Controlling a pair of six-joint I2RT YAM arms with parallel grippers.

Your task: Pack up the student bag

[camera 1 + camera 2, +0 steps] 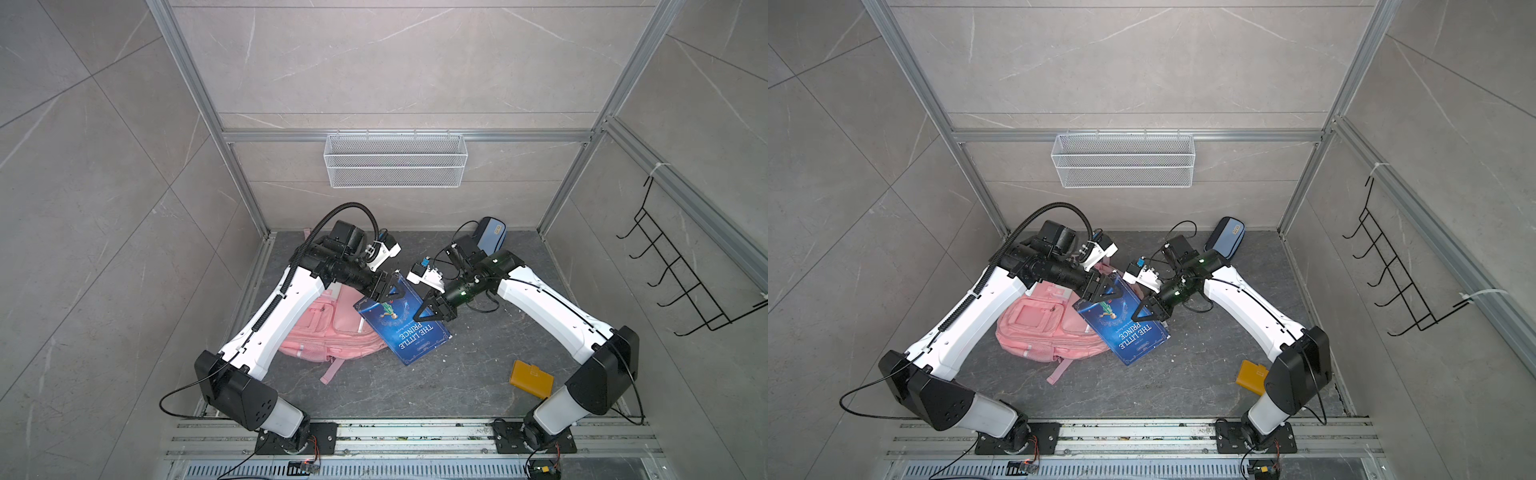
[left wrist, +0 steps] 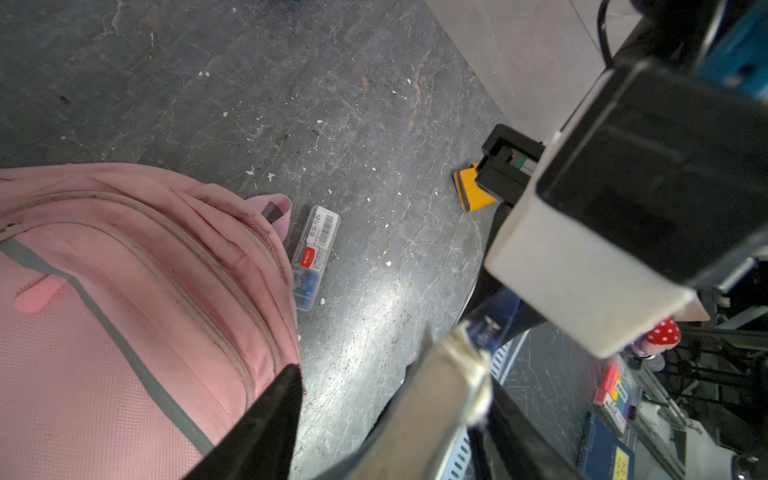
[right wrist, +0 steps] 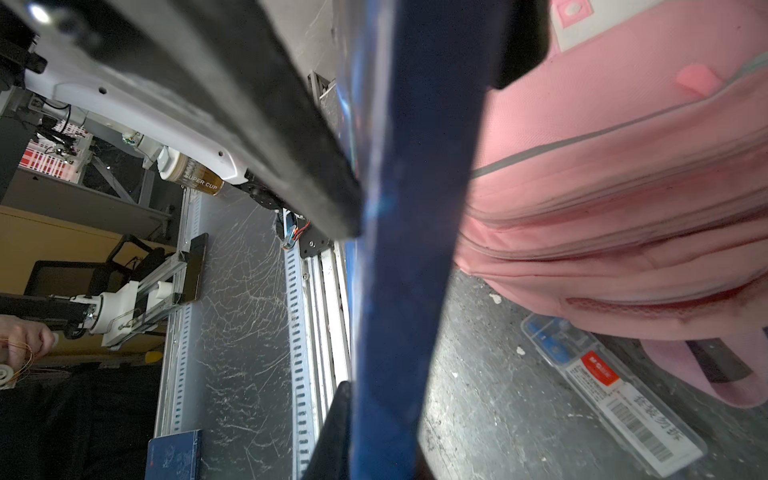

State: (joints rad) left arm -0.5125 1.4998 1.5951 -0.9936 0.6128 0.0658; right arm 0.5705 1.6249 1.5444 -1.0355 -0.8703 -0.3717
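The student bag (image 1: 328,328) (image 1: 1042,328), soft and pink, lies on the dark floor under my left arm; both wrist views show its zipped side (image 2: 124,291) (image 3: 623,187). A blue book, "The Little Prince" (image 1: 409,332) (image 1: 1129,332), hangs tilted over the bag's right edge. My right gripper (image 1: 424,311) (image 1: 1142,313) (image 3: 382,415) is shut on the book's right edge (image 3: 407,249). My left gripper (image 1: 388,291) (image 1: 1106,293) (image 2: 395,386) straddles the book's upper corner with jaws apart. The page edge (image 2: 428,399) lies against one finger, with a gap to the other finger (image 2: 270,415).
A clear plastic box with a red label (image 2: 316,253) (image 3: 611,390) lies on the floor beside the bag. A blue pencil case (image 1: 492,232) leans at the back wall and a yellow wallet (image 1: 532,380) lies front right. A white wire basket (image 1: 395,160) and black hook rack (image 1: 681,282) hang on the walls.
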